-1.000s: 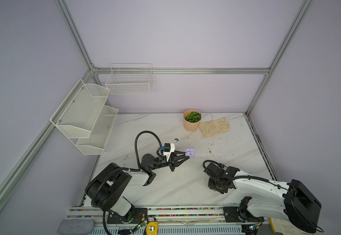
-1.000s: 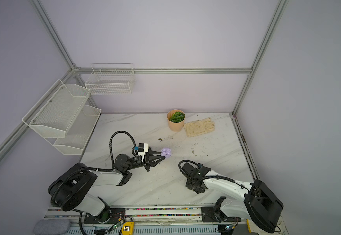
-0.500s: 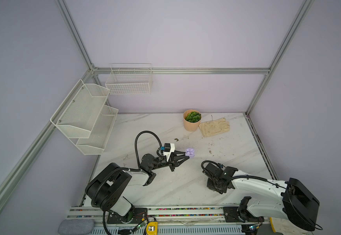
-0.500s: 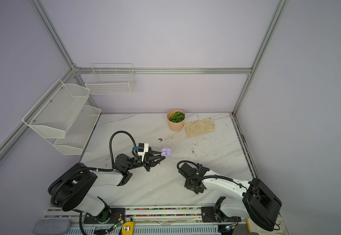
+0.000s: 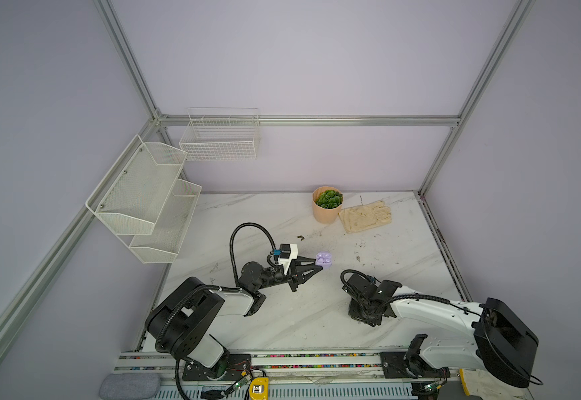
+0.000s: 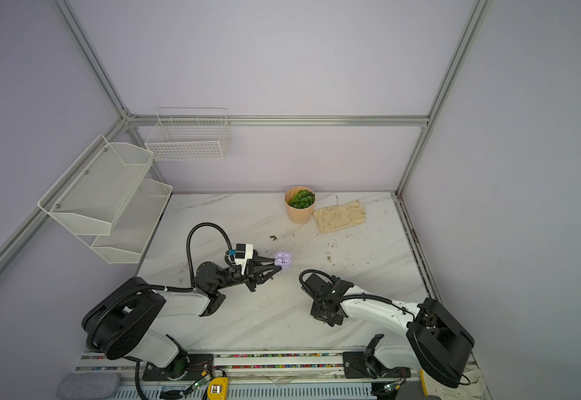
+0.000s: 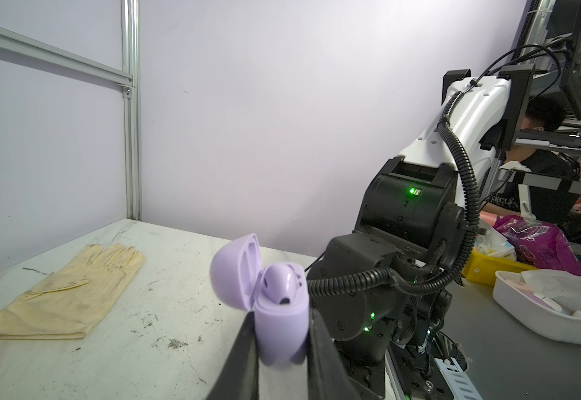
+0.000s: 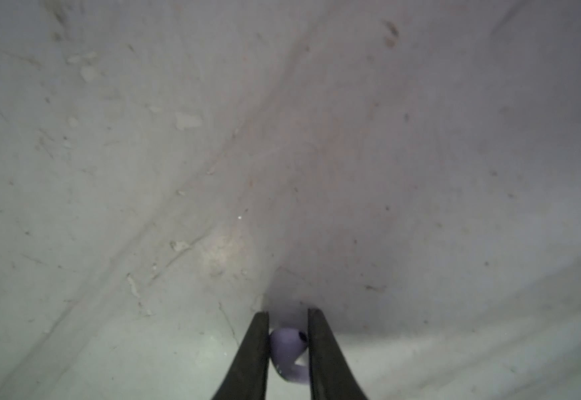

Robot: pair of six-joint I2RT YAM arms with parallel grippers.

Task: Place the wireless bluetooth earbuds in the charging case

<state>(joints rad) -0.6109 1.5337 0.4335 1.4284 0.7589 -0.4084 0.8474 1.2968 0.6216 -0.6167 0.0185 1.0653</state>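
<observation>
**Lilac case clamped, lid open**

The left gripper (image 7: 281, 317) pinches the lilac charging case (image 7: 282, 334) by its base, with one lilac earbud (image 7: 279, 282) seated inside. The right arm (image 7: 410, 214) stands behind, and a cream glove (image 7: 70, 294) lies flat on the marble table (image 7: 143, 346)

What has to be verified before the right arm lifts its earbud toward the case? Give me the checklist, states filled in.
1. Right gripper grip on loose earbud: ok, fingers against both its sides, down at the table.
2. Left gripper hold on charging case: ok, clamped at its base, upright.
3. Lid: ok, open.
4. Seated earbud: ok, sitting in the case.
5. Free slot: cannot tell, hidden behind the seated earbud.
6. Loose earbud's facing for the slot: cannot tell.
</observation>
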